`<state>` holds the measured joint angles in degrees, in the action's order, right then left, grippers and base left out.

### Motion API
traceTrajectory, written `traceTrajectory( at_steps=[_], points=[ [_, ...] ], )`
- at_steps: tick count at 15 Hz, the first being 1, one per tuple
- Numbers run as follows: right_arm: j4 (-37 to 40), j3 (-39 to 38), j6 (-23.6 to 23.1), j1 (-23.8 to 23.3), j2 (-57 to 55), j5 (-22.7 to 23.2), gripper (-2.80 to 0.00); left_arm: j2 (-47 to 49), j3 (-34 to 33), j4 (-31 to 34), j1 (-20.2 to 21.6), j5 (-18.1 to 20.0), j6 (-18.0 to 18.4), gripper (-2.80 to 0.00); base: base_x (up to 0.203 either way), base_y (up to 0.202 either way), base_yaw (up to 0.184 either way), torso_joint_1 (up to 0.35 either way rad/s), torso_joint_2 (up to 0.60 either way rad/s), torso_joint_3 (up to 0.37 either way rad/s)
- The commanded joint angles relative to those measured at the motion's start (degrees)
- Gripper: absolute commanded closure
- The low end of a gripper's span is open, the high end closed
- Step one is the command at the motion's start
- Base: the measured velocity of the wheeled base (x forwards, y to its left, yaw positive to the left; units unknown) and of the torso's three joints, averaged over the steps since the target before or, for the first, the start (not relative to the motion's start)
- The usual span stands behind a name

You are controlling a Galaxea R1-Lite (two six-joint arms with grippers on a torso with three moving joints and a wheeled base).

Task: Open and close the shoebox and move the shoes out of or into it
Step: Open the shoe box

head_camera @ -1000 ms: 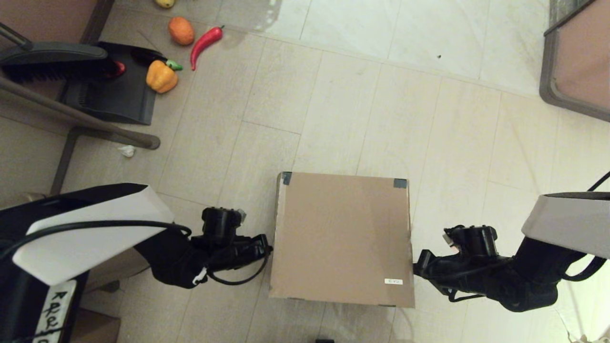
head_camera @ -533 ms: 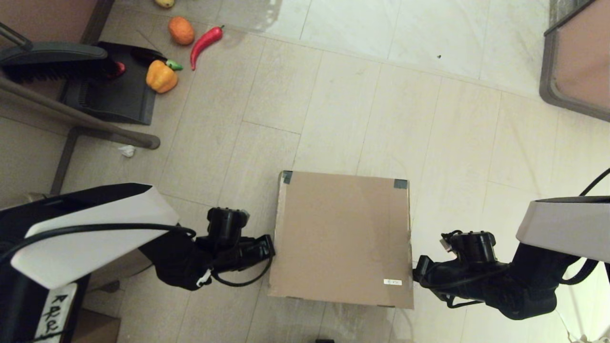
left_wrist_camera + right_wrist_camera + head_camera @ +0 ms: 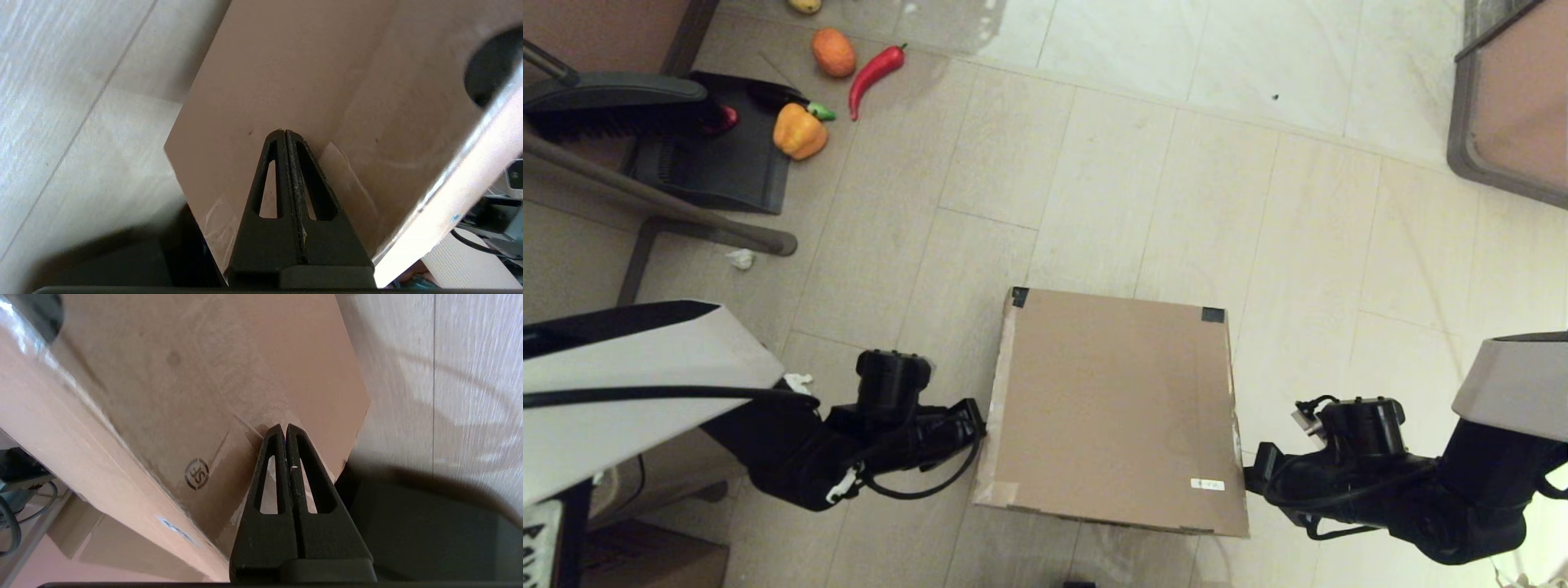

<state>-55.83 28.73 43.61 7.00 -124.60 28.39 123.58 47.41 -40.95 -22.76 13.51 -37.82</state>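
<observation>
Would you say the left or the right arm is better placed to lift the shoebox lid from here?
Neither clearly. The left gripper and right gripper, both shut, press opposite sides of the shoebox near its front corners, mirrored. The lid is partly lifted; a joint lift looks likeliest.

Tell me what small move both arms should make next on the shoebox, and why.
Probably raise both grippers together a little, tipping the lid up on its taped far edge. The left gripper and right gripper have shut fingers pressed to opposite sides of the shoebox near its front, and the wrist views look up under the lid's overhang, so it seems partly lifted. The shoes are not visible.
</observation>
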Motion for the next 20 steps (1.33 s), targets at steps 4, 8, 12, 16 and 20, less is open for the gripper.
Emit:
traceTrajectory(
  at_steps=[4,8,12,16,20],
  points=[
    [-0.4,-3.8,0.0,0.0,4.2,0.6,0.0,-4.7,-3.6,-0.4,-0.3,0.1,-0.3,0.0,0.0,0.0,0.0,0.0,0.0,0.0],
    [-2.0,-6.1,-0.3,0.0,4.5,0.5,0.0,-7.2,-7.3,-0.6,-0.4,0.1,-0.4,0.0,0.0,0.0,0.0,0.0,0.0,0.0],
    [-2.1,-6.7,0.3,0.0,7.4,0.5,0.0,-8.9,-8.4,-0.7,-0.5,0.1,-0.4,0.0,0.0,0.0,0.0,0.0,0.0,0.0],
    [-2.1,-6.7,3.0,0.1,10.0,0.6,0.0,-10.6,-8.5,-0.3,-0.8,0.0,-0.3,0.0,0.0,0.0,0.0,0.0,0.0,0.0],
    [-2.1,-7.2,9.7,0.1,14.4,3.6,0.0,-13.2,-9.0,0.1,-1.3,-0.2,-1.6,0.0,0.0,0.0,0.0,0.0,0.0,0.0]
  ],
)
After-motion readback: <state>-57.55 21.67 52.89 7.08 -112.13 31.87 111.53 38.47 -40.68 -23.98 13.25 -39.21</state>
